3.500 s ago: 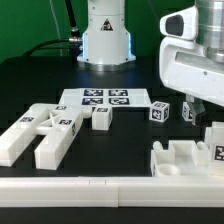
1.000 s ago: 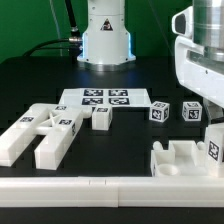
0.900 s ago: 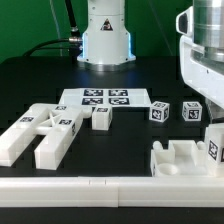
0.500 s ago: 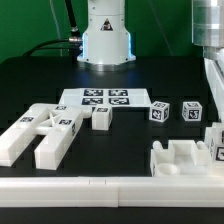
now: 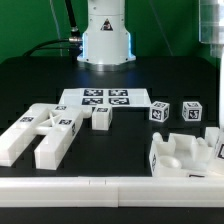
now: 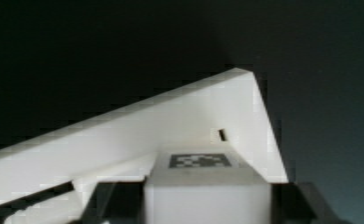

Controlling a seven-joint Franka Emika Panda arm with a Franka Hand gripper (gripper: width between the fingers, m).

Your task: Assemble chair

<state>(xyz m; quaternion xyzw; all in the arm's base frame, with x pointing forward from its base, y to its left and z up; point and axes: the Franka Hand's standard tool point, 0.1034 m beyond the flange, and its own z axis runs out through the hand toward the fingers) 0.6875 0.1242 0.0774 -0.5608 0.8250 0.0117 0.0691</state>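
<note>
Chair's slotted part point(image 5: 185, 152) sits at the exterior view's lower right, just behind the white rail point(image 5: 80, 188). And the gripper point(image 6: 200, 198) has its fingers point(image 6: 117, 205) pinching a separate tagged white block. Two small cubes point(image 5: 160, 111) stand just beyond it, long blocks point(image 5: 40, 135) well off left.

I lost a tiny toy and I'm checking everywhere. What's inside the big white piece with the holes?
The big chair part shows hollows with only white walls and shadow, nothing loose. Their floors are partly in view.
</note>
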